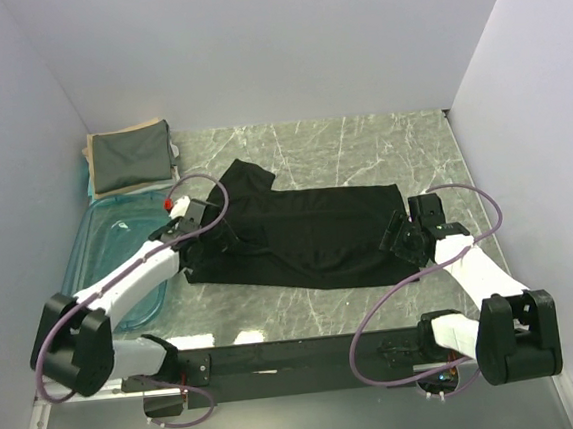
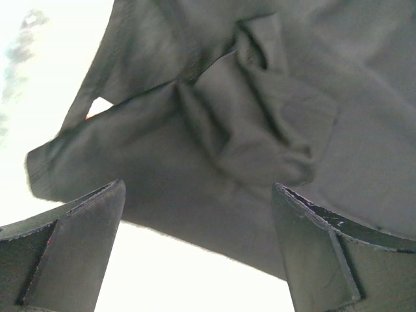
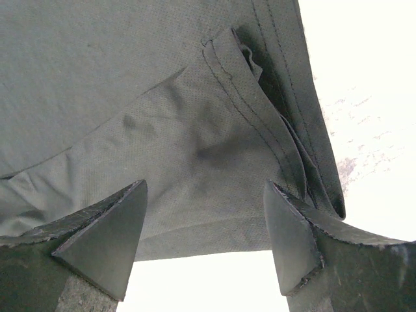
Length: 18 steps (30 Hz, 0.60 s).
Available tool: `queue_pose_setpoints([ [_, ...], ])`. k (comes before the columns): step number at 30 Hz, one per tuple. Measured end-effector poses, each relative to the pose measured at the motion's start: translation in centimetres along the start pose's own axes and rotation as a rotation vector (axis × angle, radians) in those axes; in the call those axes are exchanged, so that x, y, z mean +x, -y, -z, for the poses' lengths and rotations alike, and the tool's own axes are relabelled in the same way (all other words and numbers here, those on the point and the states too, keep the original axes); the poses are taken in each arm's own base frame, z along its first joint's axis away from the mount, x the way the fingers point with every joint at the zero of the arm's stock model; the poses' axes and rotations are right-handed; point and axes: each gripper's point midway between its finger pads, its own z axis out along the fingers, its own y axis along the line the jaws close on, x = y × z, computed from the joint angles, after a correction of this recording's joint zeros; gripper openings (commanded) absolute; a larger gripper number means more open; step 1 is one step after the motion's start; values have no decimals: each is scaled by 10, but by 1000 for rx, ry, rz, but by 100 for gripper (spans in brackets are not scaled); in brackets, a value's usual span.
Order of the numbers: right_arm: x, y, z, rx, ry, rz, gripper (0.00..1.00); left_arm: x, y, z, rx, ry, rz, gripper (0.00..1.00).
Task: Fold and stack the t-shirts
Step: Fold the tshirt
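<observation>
A plain black t-shirt (image 1: 303,235) lies spread across the middle of the marble table, one sleeve pointing to the far left. My left gripper (image 1: 215,239) stands open over the shirt's left end; in the left wrist view its fingers (image 2: 84,250) flank a creased sleeve and edge of the black cloth (image 2: 214,130), nothing between them. My right gripper (image 1: 401,237) is open at the shirt's right end, its fingers (image 3: 107,244) straddling the stitched hem (image 3: 227,84). At the far left corner sits a folded dark grey-green shirt (image 1: 131,159) on a beige one (image 1: 94,156).
A clear blue plastic tub (image 1: 109,255) lies along the left wall under the left arm. White walls close in the table on the left, back and right. The arms' black base rail (image 1: 299,357) runs along the near edge.
</observation>
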Motion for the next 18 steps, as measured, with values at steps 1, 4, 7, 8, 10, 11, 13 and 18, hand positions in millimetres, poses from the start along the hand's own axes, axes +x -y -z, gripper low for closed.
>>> queue_pose_setpoints([
  [1, 0, 0, 0, -1, 2, 0, 79, -2, 4, -3, 3, 2, 2, 99],
  [4, -2, -1, 1, -6, 11, 0, 79, 0, 11, -19, -6, -12, -2, 100],
  [7, -1, 1, 0, 1, 17, -2, 79, 12, 4, -37, -55, -50, -17, 100],
  [8, 0, 3, -1, 7, 17, -4, 79, 16, 0, -42, -75, -63, -21, 99],
  [10, 4, 6, -3, 17, 12, -12, 79, 21, -5, -46, -95, -75, -25, 99],
  [11, 6, 8, -4, 22, 7, -17, 79, 22, -7, -45, -96, -73, -21, 99],
  [13, 10, 11, -5, 31, 2, -27, 79, 24, -12, -42, -97, -70, -8, 99],
  [18, 15, 23, -2, 87, 19, -80, 80, 36, -35, -28, -104, -70, 30, 97],
])
